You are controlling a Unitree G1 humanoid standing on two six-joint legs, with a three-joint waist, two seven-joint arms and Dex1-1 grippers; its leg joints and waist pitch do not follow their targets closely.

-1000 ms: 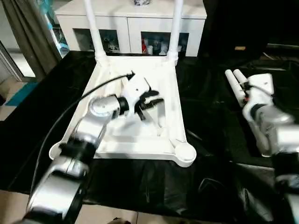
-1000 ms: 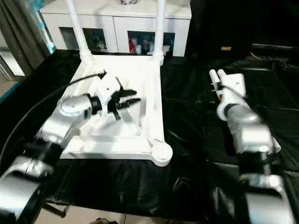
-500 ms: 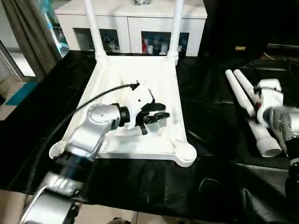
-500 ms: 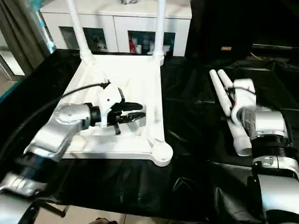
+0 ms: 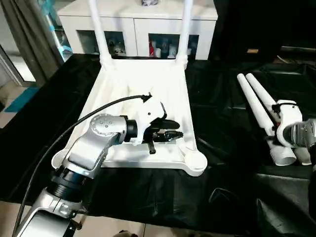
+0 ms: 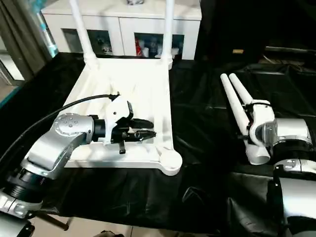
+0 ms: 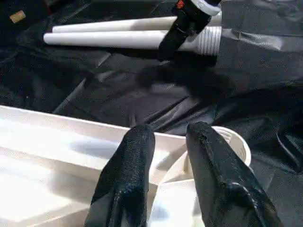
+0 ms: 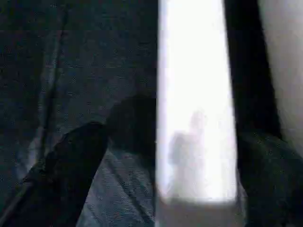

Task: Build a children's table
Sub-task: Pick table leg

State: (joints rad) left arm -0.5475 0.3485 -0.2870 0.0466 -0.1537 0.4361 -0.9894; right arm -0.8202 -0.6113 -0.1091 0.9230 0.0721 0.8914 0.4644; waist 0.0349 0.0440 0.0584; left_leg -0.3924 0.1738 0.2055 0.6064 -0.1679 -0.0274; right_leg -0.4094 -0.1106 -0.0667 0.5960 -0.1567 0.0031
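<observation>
The white table top [image 5: 143, 84] lies upside down on the black cloth, ribbed underside up. Two legs [image 5: 97, 29] stand upright in its far corner sockets. My left gripper [image 5: 175, 129] hovers low over the top beside the near right corner socket [image 5: 196, 161]. It is open, and its fingers [image 7: 137, 142] hold nothing. Two loose legs [image 5: 256, 98] lie side by side on the cloth to the right. My right gripper [image 8: 175, 142] sits over their thick ends, open, with one leg [image 8: 196, 94] between its fingers and a gap on one side.
A white cabinet [image 5: 138, 15] with glass doors stands behind the table top. Black cloth [image 5: 222, 133] covers the work surface and wrinkles toward the near edge. A grey curtain [image 5: 29, 39] hangs at the far left. My left arm's cable [image 5: 74, 128] arcs over the top.
My left gripper has slid across the table top toward its near right corner socket. My right gripper has drawn back along the loose legs to their thick ends and lowered over one.
</observation>
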